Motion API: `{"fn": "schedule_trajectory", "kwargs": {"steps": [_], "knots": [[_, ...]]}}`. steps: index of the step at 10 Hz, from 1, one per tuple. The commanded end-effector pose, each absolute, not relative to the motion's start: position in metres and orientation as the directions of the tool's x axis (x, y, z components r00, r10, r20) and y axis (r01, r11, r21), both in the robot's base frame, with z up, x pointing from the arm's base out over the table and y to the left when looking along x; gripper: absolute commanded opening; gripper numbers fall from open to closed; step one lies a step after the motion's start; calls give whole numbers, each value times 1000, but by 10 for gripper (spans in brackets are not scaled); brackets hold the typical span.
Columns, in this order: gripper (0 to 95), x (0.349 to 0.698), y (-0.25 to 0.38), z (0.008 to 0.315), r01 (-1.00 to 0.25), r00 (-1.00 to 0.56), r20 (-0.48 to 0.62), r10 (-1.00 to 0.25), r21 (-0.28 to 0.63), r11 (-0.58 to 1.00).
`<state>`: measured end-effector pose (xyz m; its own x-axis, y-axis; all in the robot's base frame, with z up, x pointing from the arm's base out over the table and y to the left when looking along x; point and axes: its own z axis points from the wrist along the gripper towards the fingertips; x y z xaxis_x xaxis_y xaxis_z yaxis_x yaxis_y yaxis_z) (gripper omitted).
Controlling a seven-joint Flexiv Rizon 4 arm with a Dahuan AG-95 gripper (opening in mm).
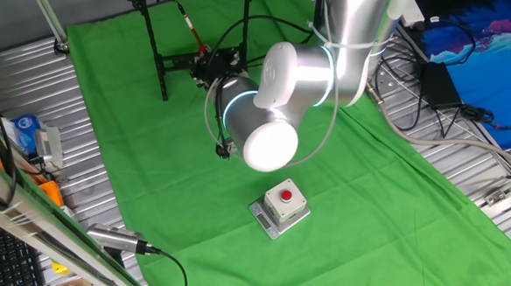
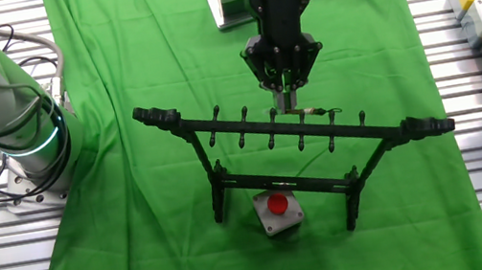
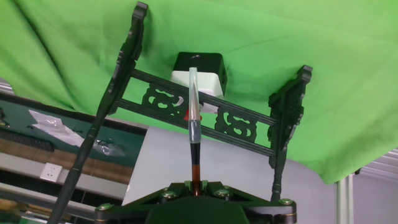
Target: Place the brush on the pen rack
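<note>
Brush [image 3: 194,124] clamped in tool [image 3: 196,186], tip toward pen rack [image 3: 205,115]

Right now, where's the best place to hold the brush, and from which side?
Hold the brush by the reddish-brown shaft end, coming from behind, as the gripper does. It's thin and straight, so pinching across it leaves the pale tip free toward the pen rack.

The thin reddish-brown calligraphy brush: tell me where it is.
The brush is gripped in the gripper, sticking out toward the black metal pen rack, close by its top bar.
</note>
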<state>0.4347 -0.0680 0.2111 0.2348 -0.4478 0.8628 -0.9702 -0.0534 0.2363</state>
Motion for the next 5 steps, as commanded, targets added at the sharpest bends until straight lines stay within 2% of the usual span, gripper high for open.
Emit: {"fn": "schedule_trajectory", "kwargs": {"steps": [1,5], "knots": [[0,434,-69,210,-971,231,863,-449,232,-54],[0,436,-72,207,-973,226,861,-456,225,-58]]}}
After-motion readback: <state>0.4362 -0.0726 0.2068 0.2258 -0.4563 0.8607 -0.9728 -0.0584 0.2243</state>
